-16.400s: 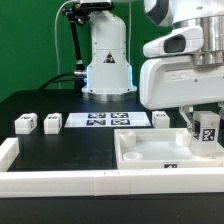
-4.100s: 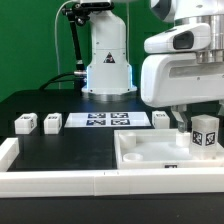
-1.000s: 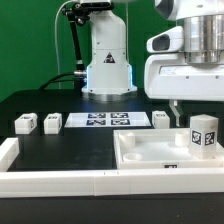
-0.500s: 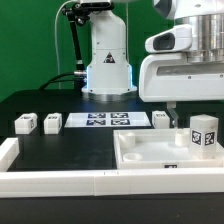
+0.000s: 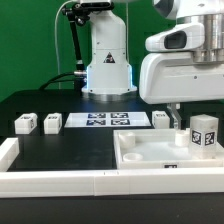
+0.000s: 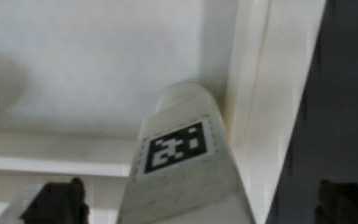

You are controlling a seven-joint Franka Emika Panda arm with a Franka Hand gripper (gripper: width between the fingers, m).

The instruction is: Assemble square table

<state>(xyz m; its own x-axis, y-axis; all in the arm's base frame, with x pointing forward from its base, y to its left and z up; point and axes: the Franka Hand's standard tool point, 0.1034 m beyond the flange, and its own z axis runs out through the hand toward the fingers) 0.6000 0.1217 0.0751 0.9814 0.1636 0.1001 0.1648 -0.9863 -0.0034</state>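
Gripper (image 6: 204, 200) open; leg block (image 5: 205, 132) in slab (image 5: 138, 160)

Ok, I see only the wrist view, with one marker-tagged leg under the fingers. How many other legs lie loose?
Observer: Three leg blocks: two at the exterior view's left, one by the right end of the marker board.
Operator: Where does my leg stand?
Observer: That leg stands upright on the square tabletop, at its right edge.
Operator: Does the gripper hold it?
Observer: No. The gripper is open; the one finger I see hangs beside the leg, apart from it.
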